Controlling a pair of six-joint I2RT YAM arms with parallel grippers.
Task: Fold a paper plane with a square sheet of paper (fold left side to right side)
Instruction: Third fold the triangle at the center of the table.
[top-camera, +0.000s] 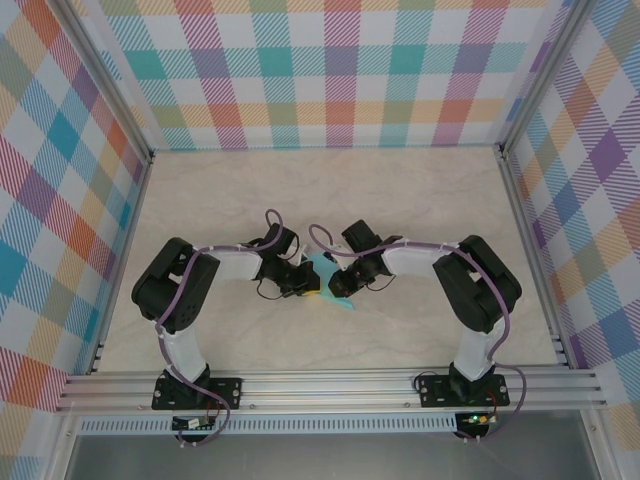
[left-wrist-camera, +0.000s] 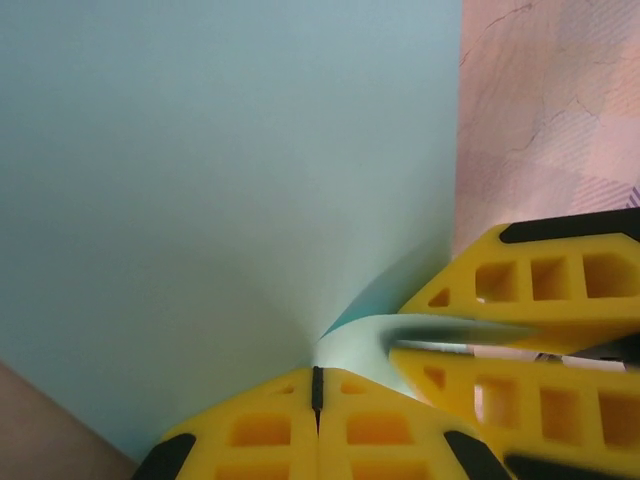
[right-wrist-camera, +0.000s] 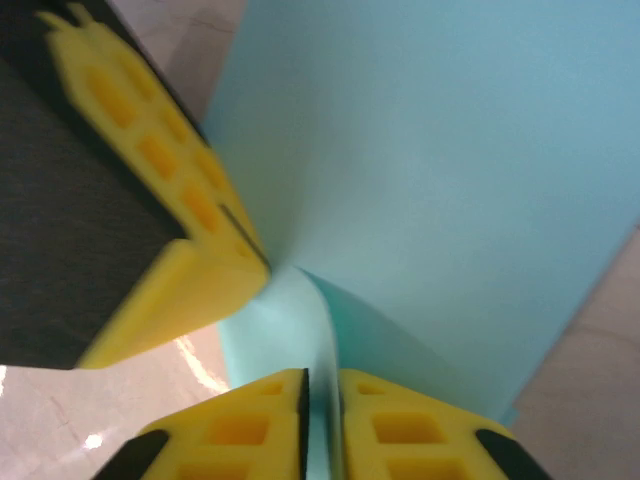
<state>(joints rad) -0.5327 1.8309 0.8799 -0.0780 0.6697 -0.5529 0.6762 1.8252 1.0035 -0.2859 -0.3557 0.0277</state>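
The square sheet of paper (top-camera: 323, 266), light turquoise, lies at the table's middle between both wrists, with a corner (top-camera: 346, 304) poking out toward the near side. Most of its outline is hidden by the grippers, so no paper plane shape can be made out. My left gripper (left-wrist-camera: 318, 372) is shut, its tips pinching the sheet (left-wrist-camera: 220, 180) where a flap curls up. My right gripper (right-wrist-camera: 322, 378) has its jaws slightly parted, and the raised flap (right-wrist-camera: 330, 330) runs between them. The two grippers (top-camera: 305, 285) (top-camera: 336, 284) nearly touch, tip to tip.
The marbled beige tabletop (top-camera: 330, 190) is walled by checked panels on three sides, with aluminium rails (top-camera: 330, 385) along the near edge. Both arm bases (top-camera: 195, 390) (top-camera: 470, 388) stand on that rail.
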